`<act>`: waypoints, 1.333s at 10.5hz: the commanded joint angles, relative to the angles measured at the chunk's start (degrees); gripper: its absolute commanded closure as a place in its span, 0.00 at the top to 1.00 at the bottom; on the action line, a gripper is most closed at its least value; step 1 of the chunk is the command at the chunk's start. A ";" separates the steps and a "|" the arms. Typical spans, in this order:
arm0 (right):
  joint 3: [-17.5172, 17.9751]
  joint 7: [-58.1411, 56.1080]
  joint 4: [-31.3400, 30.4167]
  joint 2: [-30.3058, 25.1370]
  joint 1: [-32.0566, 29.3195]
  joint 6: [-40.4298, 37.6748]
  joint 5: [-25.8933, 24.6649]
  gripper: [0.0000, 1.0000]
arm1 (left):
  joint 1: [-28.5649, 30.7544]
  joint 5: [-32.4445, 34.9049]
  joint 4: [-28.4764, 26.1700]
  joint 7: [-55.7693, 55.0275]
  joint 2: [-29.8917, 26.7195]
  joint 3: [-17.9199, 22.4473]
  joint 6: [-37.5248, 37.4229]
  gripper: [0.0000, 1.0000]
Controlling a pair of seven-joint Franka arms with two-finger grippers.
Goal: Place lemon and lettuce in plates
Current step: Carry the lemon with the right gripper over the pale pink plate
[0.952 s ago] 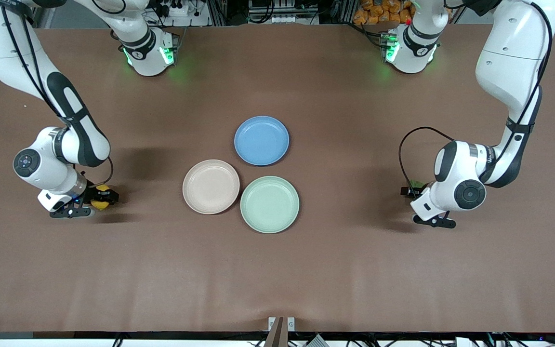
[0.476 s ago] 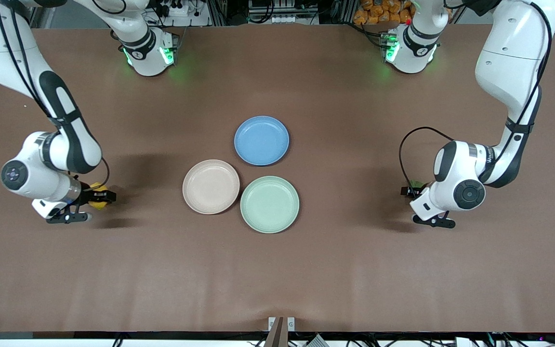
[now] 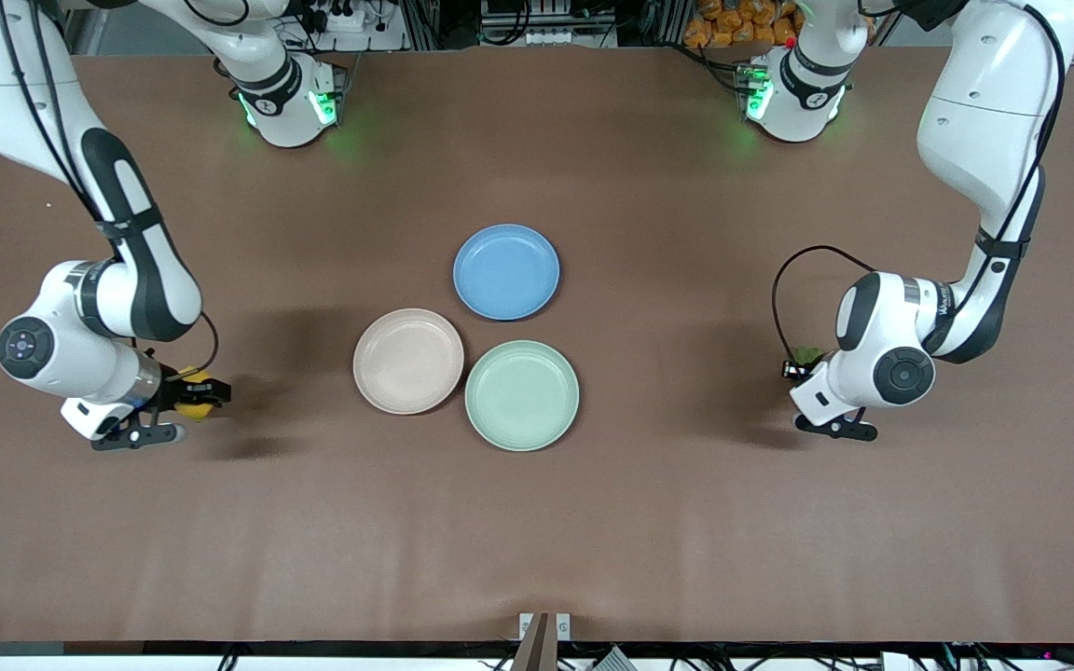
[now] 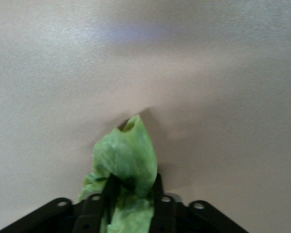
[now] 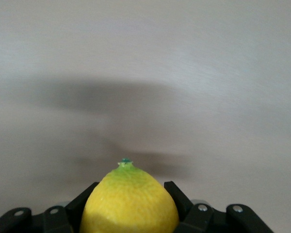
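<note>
My right gripper (image 3: 199, 395) is shut on the yellow lemon (image 3: 193, 391) and holds it just above the table toward the right arm's end; the lemon fills the right wrist view (image 5: 129, 200) between the black fingers. My left gripper (image 3: 798, 365) is shut on the green lettuce (image 3: 807, 355) low over the table toward the left arm's end; the leaf shows pinched in the left wrist view (image 4: 126, 162). The beige-pink plate (image 3: 408, 361) and the mint green plate (image 3: 522, 395) sit side by side mid-table, both bare.
A blue plate (image 3: 506, 271) lies farther from the front camera than the two other plates, touching close to them. Brown table surface spreads around the plates and under both grippers.
My right gripper has lifted slightly with the lemon and shifted a little nearer to the front camera. My left gripper with the lettuce has barely moved.
</note>
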 commanded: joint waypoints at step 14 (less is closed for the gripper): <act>0.17 -0.49 8.98 2.46 26.08 -9.63 3.92 0.50 | -4.93 1.01 5.96 -12.70 0.18 -0.65 0.65 0.00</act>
